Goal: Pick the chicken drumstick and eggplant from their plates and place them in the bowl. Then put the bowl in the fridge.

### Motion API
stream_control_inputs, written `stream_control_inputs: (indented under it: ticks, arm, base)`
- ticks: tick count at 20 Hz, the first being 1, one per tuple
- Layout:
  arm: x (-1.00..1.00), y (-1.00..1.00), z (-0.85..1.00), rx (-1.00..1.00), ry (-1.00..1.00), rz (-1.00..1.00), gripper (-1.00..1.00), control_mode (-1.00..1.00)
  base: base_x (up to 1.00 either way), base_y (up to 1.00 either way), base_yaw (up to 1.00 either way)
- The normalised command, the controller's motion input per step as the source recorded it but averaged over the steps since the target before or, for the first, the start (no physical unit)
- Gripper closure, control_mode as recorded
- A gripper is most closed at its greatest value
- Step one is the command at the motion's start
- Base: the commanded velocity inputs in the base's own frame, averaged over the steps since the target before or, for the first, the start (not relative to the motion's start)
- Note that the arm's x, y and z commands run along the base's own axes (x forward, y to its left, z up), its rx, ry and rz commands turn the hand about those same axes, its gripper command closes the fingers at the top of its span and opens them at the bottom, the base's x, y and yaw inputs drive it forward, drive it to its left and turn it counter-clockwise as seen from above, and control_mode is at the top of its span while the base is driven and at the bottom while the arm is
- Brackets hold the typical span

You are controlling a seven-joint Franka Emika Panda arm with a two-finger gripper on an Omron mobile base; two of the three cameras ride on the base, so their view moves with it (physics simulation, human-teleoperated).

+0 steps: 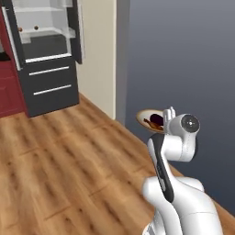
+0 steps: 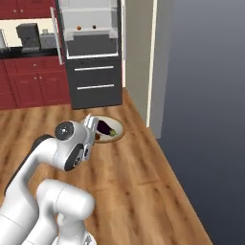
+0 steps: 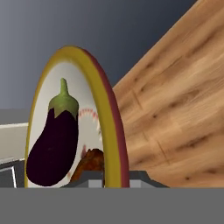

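Observation:
My gripper (image 1: 169, 114) (image 2: 91, 125) (image 3: 114, 179) is shut on the rim of the bowl (image 1: 143, 114) (image 2: 118, 127) (image 3: 103, 87) and holds it in the air above the wooden floor. In the bowl lie the dark purple eggplant (image 1: 157, 119) (image 2: 104, 127) (image 3: 54, 144) and the brown chicken drumstick (image 1: 149, 123) (image 2: 97, 136) (image 3: 89, 162). The fridge (image 1: 48, 87) (image 2: 93, 88) stands ahead across the floor. Its upper doors are open on white shelves, and its lower drawers are closed. The plates are out of view.
A cream wall corner (image 1: 103, 55) (image 2: 141, 62) juts out just right of the fridge. Red cabinets (image 2: 33, 88) (image 1: 9, 92) with a dark counter and a coffee machine (image 2: 28, 36) stand to its left. Open wooden floor (image 1: 69, 160) lies between me and the fridge.

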Motion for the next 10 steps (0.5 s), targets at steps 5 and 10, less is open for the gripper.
stream_control_inputs:
  ticks: [5, 10]
  arm:
    - [0.0, 0.0, 0.0, 0.0, 0.0, 0.0, 1.0, 1.0]
    - [0.0, 0.0, 0.0, 0.0, 0.0, 0.0, 1.0, 1.0]
  base:
    - [0.94, 0.0, 0.27]
    - [0.94, 0.0, 0.27]
